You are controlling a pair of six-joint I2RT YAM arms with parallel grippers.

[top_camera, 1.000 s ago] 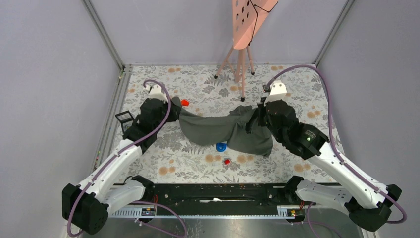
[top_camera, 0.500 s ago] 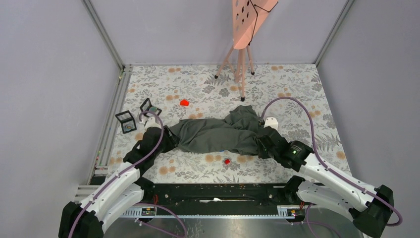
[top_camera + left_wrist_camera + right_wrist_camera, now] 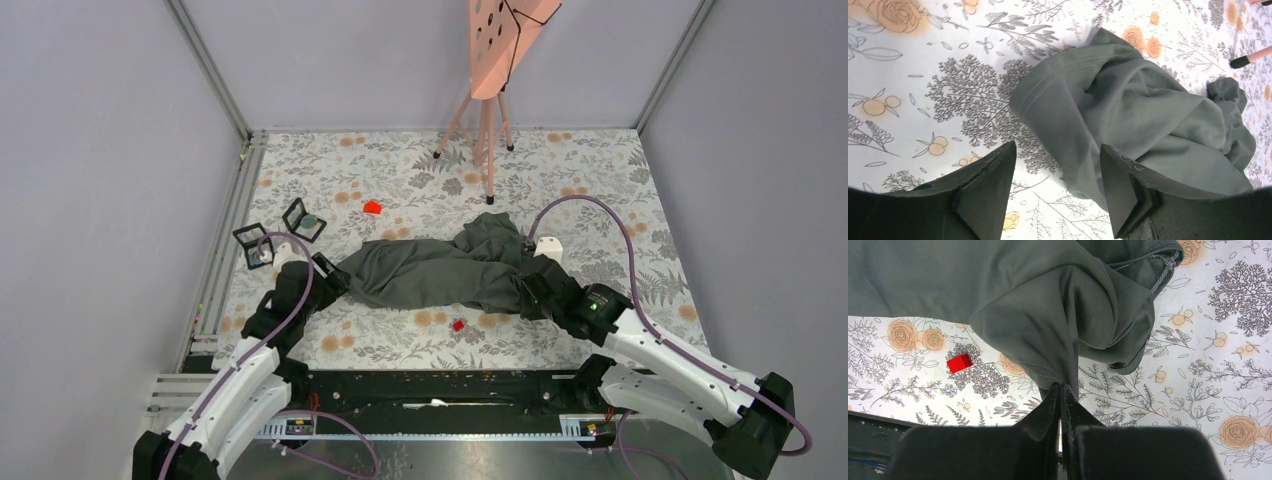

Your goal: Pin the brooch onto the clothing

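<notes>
The clothing, a dark grey T-shirt, lies bunched across the middle of the table. My left gripper sits just off its left end. In the left wrist view this gripper is open, and the stitched hem of the clothing lies on the table between and ahead of its fingers, held by neither. My right gripper is at the shirt's right end. The right wrist view shows it shut on a pinched fold of the clothing. I cannot make out the brooch in any view.
Two small black-framed boxes stand left of the shirt. A red piece lies behind it, and another red block in front. A pink stand on a tripod rises at the back.
Both arms brought the shirt down and nearer, covering a small blue thing. My left gripper opened, let go of the shirt's left end and drew back left. The right grip has not changed.
</notes>
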